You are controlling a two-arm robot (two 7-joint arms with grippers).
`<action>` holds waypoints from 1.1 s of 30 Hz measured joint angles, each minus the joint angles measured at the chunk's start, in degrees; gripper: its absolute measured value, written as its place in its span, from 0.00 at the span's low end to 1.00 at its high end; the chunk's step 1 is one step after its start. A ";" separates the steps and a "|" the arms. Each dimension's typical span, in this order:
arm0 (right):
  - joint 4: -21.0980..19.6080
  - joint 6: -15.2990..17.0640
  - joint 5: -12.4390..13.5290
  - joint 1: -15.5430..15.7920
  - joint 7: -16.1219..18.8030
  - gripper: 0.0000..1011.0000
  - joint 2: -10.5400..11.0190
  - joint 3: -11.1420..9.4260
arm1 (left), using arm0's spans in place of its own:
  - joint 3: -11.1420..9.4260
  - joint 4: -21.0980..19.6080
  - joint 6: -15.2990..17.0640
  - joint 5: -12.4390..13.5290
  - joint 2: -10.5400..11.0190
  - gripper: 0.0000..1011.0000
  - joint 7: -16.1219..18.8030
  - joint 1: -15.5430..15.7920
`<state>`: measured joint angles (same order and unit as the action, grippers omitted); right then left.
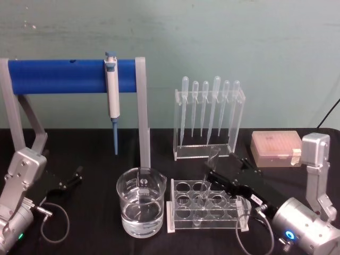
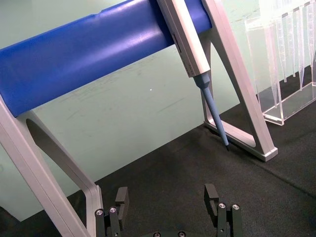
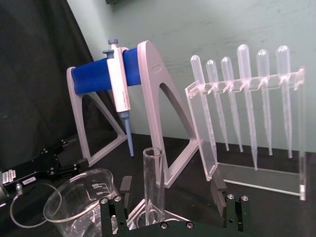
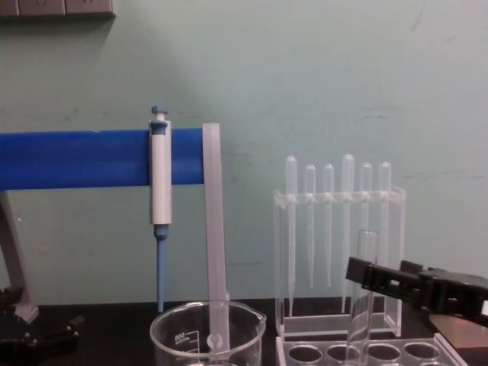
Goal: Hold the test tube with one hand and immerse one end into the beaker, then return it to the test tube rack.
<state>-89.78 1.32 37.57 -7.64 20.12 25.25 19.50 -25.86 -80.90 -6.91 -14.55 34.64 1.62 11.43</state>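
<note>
The test tube (image 1: 206,183) stands slightly tilted in a hole of the clear plastic rack (image 1: 183,219), open rim up. My right gripper (image 1: 210,178) reaches in from the right at mid-height of the tube. In the right wrist view the test tube (image 3: 154,180) rises between the spread fingers (image 3: 123,190), so my right gripper (image 3: 170,190) is open around it. The beaker (image 1: 141,207), partly filled with clear liquid, sits just left of the rack. My left gripper (image 1: 71,179) rests open and empty at the table's left; the left wrist view shows that left gripper (image 2: 167,197) with nothing between its fingers.
A grey stand with a blue bar (image 1: 58,76) holds a blue-and-white micropipette (image 1: 112,101) behind the beaker. A clear rack of several plastic pipettes (image 1: 208,114) stands behind the tube rack. A pink tip box (image 1: 275,147) sits at the back right.
</note>
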 joint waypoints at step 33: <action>3.26 1.99 -0.72 -3.81 2.14 0.47 -2.86 1.81 | 0.00 0.00 0.00 0.00 0.00 0.99 0.00 0.00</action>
<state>-86.53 3.31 36.85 -11.46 22.26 22.39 21.31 -25.86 -80.90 -6.91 -14.55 34.65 1.62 11.43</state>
